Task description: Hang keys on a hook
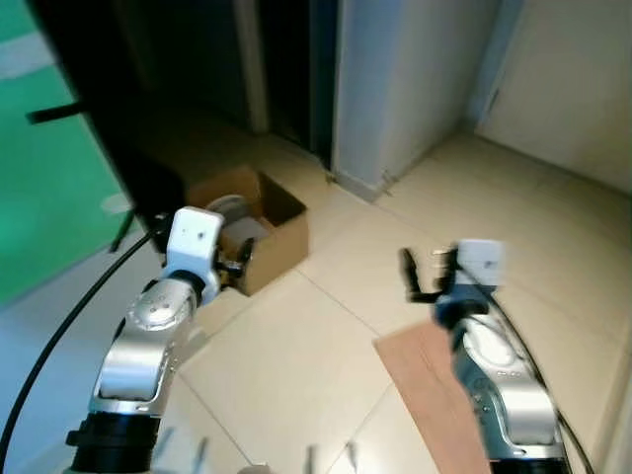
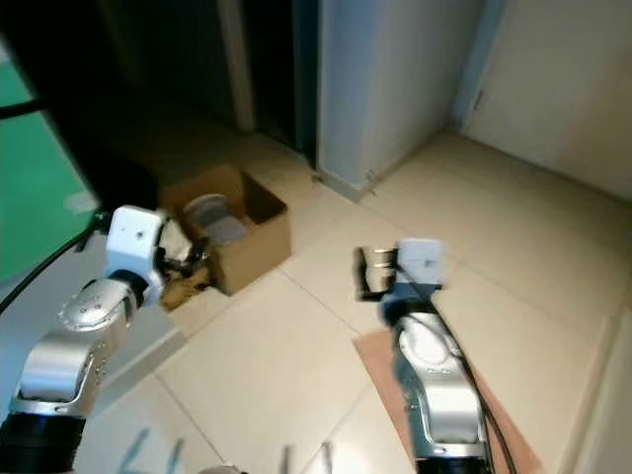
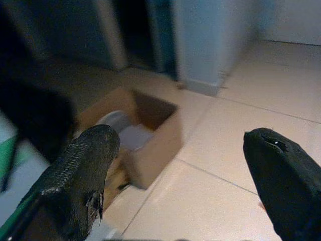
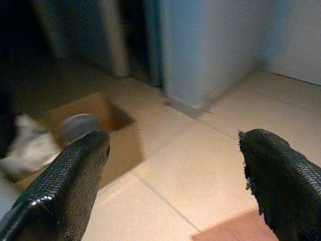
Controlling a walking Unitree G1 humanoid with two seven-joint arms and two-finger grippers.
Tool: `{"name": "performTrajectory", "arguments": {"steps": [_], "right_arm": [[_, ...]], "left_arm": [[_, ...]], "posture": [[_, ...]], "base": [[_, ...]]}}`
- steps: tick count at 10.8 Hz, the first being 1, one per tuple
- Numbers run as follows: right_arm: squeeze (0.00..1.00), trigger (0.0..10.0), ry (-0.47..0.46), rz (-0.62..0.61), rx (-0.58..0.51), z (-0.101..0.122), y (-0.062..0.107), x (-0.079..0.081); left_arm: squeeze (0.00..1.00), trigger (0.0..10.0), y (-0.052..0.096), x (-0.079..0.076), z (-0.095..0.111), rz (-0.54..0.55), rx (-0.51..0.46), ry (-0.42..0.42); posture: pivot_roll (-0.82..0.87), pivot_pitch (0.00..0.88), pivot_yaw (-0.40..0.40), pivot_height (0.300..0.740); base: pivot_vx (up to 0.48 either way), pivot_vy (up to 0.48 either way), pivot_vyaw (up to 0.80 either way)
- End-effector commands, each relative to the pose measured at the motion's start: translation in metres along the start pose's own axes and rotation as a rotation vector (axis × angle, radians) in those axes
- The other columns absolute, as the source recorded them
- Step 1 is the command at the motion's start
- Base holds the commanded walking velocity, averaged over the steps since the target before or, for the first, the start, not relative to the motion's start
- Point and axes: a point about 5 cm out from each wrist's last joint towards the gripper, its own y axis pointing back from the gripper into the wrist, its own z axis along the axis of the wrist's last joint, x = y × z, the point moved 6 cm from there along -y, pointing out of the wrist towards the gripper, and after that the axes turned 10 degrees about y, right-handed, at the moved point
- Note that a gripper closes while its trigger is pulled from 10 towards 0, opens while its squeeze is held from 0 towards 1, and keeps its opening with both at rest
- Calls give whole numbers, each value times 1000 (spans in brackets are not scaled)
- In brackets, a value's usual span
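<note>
Keys: in neither claw, right claw point(image 4: 173, 143) seemingly wide open.

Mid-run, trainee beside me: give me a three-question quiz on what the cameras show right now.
1. True or false: the left hand has its fingers spread with nothing between them.
2. What sits on the tiled floor ahead of the left arm?
A. a cardboard box
B. a chair
C. a bucket
3. Fill in: a flat brown ___ lies on the floor under the right arm, behind the right hand.

Key: 1 true; 2 A; 3 board.
</note>
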Motion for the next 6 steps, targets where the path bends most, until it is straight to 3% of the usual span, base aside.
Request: {"name": "performTrajectory", "arguments": {"steps": [1, 3, 6], "right_arm": [[1000, 10000, 13, -13, 19, -3, -1, -5], [1000, 10000, -38, 3, 5, 0, -2, -3], [1000, 10000, 9, -34, -11, 1, -2, -7]], "left_arm": [[0, 10000, 0, 1, 1, 20, -2, -10], [0, 10000, 1, 2, 3, 18, -14, -29], [0, 10000, 0, 1, 7, 18, -45, -74]], "posture": [[-52, 0, 10, 740], [-52, 0, 9, 740], [-58, 0, 15, 740]], "base": [[0, 0, 800], [0, 0, 800], [0, 0, 800]]}}
